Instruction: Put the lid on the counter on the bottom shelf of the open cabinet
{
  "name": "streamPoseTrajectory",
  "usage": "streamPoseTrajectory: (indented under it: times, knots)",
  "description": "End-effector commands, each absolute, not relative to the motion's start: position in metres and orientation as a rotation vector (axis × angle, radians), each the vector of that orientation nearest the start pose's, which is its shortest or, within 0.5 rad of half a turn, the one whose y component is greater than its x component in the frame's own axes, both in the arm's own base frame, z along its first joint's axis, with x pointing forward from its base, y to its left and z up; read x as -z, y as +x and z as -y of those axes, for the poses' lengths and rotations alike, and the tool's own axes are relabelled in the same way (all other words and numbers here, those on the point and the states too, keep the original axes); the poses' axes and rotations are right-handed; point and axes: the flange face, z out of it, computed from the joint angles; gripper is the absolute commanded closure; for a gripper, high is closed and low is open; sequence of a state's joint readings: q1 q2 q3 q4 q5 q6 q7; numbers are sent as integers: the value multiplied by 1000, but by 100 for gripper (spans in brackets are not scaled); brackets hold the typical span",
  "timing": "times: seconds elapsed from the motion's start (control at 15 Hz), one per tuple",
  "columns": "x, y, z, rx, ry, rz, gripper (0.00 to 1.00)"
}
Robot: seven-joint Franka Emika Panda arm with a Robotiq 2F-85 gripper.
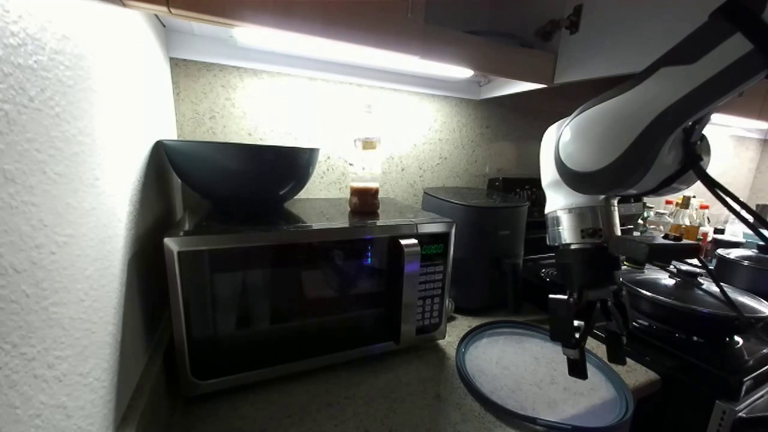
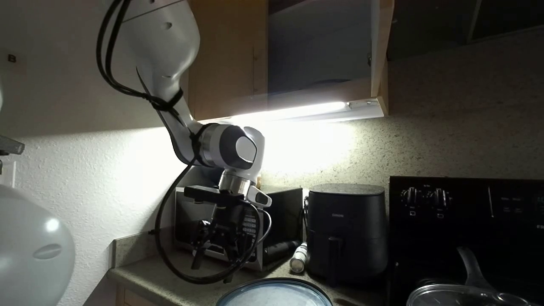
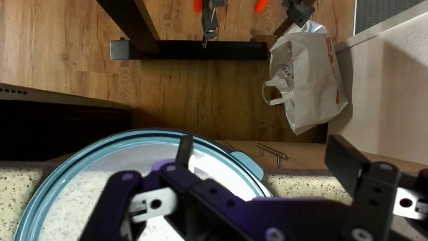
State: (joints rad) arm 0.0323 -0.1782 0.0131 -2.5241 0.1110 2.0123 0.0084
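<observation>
The lid [image 1: 528, 375], round and clear with a blue rim, lies flat on the speckled counter [image 1: 384, 390]. It also shows in an exterior view [image 2: 276, 295] and in the wrist view [image 3: 97, 190], where a blue tab sticks out from its rim. My gripper [image 1: 596, 360] points down, open and empty, above the lid's edge away from the stove. In the wrist view, the gripper's [image 3: 264, 154] left finger overlaps the lid and its right finger is beyond the rim, over the counter edge. The open cabinet [image 2: 323, 91] is overhead, its door swung out; a dark curved edge shows inside.
A microwave [image 1: 300, 288] carries a dark bowl [image 1: 240, 171] and a bottle [image 1: 364, 195]. A black air fryer [image 2: 346, 238] stands between microwave and stove. A covered pan [image 1: 690, 294] sits on the stove. The cabinet door [image 1: 618, 36] hangs near my arm.
</observation>
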Motion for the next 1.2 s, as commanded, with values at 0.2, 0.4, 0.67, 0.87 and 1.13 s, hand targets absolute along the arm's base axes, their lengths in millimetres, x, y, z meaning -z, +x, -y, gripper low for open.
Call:
streamPoseTrajectory:
  times: [0.2,0.4,0.67,0.87,1.13]
  knots:
    - [-265,387,-43,-591,-3018,20,0]
    - [-244,383,-50,-644,-3043,253,0]
    - [-231,381,-47,-772,-3134,521,0]
    - [-230,386,-43,-808,-3225,699,0]
    - [-231,386,-41,-779,-3214,660,0]
